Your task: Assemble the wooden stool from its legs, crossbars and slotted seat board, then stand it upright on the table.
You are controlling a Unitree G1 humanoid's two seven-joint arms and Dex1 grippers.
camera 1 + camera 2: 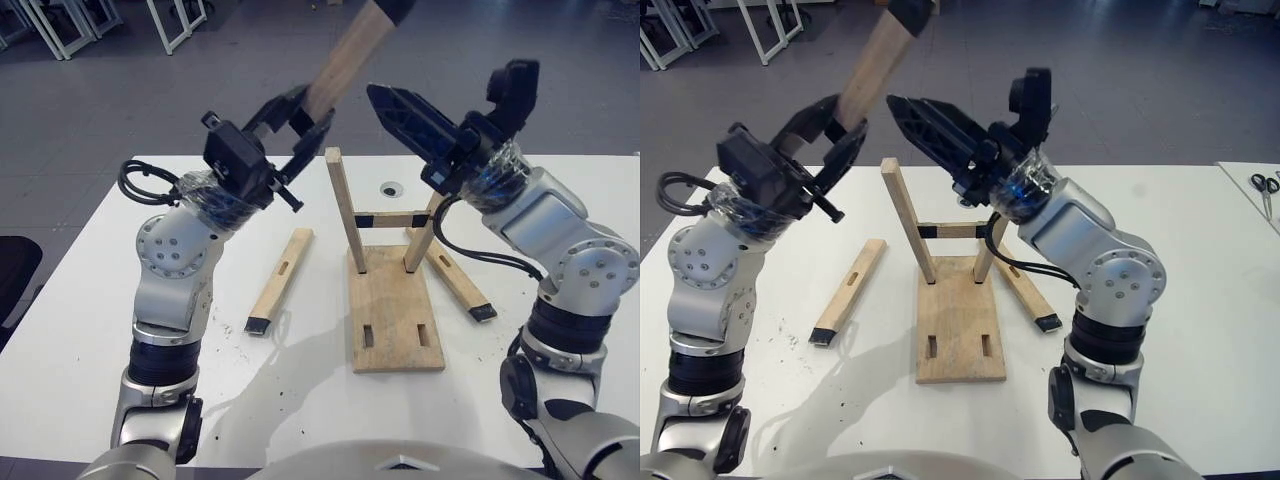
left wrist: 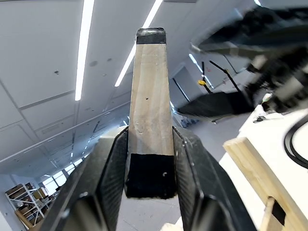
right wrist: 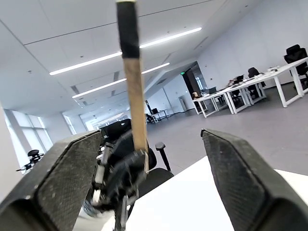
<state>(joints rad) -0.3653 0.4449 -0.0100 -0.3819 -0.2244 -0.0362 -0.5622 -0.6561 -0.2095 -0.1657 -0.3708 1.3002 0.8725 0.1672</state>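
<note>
A long wooden piece (image 1: pixel 350 55) is clamped at its black-taped lower end between the fingers of the left hand (image 1: pixel 300 120), and is held tilted up toward the top centre of the left eye frame, high above the surface (image 1: pixel 80 290). Whether it is a leg or a crossbar cannot be told. The right hand (image 1: pixel 445 78) is raised at the upper right of centre with its fingers spread wide and nothing between them; it is aimed at the held piece without touching it.

Below the hands, the seat board (image 1: pixel 395 310) lies flat at the centre of the frame. 2 legs are seated upright in its far end, one (image 1: pixel 345 205) on the left side of the picture and one (image 1: pixel 422 240) on the right, its top hidden behind the right hand, and they are joined by 1 short crossbar (image 1: pixel 390 219). 2 slots (image 1: pixel 368 335) at the near end of the board are not yet filled. 1 loose slotted piece (image 1: pixel 280 280) lies flat left of the board, and 1 more (image 1: pixel 458 280) lies just right of it, behind the right leg.

The assembly is judged to be about half done: 1 side is built, while the second side is not, and the stool has not been stood upright.

Counted: 1 board, 2 fitted legs, 1 fitted crossbar, 2 loose pieces, 1 held piece.
</note>
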